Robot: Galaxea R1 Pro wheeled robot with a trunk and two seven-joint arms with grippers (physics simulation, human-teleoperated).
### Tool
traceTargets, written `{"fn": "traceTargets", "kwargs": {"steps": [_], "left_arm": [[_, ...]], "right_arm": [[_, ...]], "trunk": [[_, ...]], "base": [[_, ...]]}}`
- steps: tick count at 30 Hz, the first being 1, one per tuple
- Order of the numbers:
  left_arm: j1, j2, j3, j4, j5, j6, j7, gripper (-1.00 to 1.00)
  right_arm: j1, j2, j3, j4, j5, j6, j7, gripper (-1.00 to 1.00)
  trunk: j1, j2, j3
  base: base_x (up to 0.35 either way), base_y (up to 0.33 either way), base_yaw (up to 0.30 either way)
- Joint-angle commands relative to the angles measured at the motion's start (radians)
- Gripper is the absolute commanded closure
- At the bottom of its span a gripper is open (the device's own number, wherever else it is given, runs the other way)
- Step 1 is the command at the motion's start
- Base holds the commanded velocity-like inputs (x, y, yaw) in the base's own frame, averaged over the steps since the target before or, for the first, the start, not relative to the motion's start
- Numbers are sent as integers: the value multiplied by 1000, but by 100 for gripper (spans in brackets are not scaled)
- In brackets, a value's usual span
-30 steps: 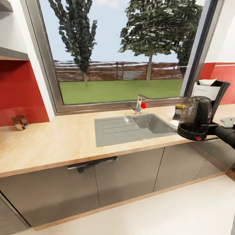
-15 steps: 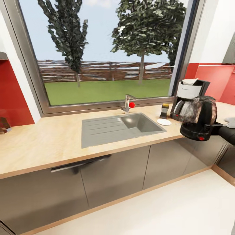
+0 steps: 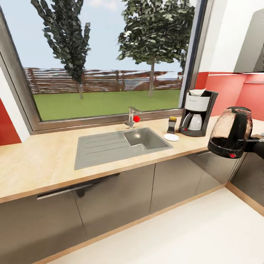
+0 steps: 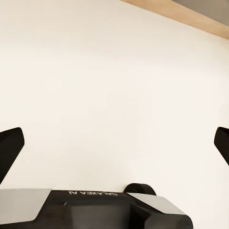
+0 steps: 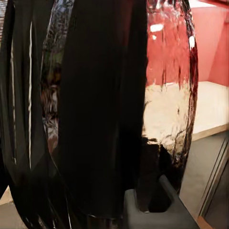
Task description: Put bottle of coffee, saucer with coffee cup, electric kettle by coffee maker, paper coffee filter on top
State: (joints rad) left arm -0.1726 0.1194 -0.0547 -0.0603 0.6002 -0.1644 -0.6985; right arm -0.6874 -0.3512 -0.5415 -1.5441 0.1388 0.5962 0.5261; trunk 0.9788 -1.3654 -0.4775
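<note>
The electric kettle (image 3: 231, 132), clear glass with a black base, hangs in the air off the counter's front edge at the right, and my right gripper (image 3: 247, 141) is shut on its handle. Seen close in the right wrist view, the kettle (image 5: 109, 109) is glass and black. The coffee maker (image 3: 197, 114) stands on the kitchen countertop (image 3: 40, 161) with the paper coffee filter (image 3: 197, 91) on top. To its left stand the bottle of coffee (image 3: 172, 124) and the saucer (image 3: 171, 137), which is bare. My left gripper (image 4: 114, 143) is open over white floor. The coffee cup and kitchen shelf are out of view.
An inset steel sink (image 3: 117, 146) with a red-knobbed tap (image 3: 132, 117) lies mid-counter below a large window. Glossy grey cabinets (image 3: 121, 198) run under the worktop, which turns a corner at the right. White floor (image 3: 183, 234) lies in front.
The camera has swung right, so the sink slid left and the coffee maker, bottle and saucer came fully into view. The kettle stays in my right gripper.
</note>
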Motion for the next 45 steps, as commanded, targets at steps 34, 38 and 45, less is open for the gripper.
{"fn": "traceTargets", "kwargs": {"steps": [34,38,45], "left_arm": [[-1,0,-7,0,3,-7,71,-100],[-1,0,-7,0,3,-7,71,-100],[-1,0,-7,0,3,-7,71,-100]], "right_arm": [[-1,0,-2,-2,7,2,11,100],[-1,0,-2,-1,7,2,11,100],[-1,0,-2,-2,6,2,11,100]], "trunk": [[0,-1,0],[0,-1,0],[0,-1,0]], "base": [[216,-243,-5],[212,-259,0],[159,-270,0]]}}
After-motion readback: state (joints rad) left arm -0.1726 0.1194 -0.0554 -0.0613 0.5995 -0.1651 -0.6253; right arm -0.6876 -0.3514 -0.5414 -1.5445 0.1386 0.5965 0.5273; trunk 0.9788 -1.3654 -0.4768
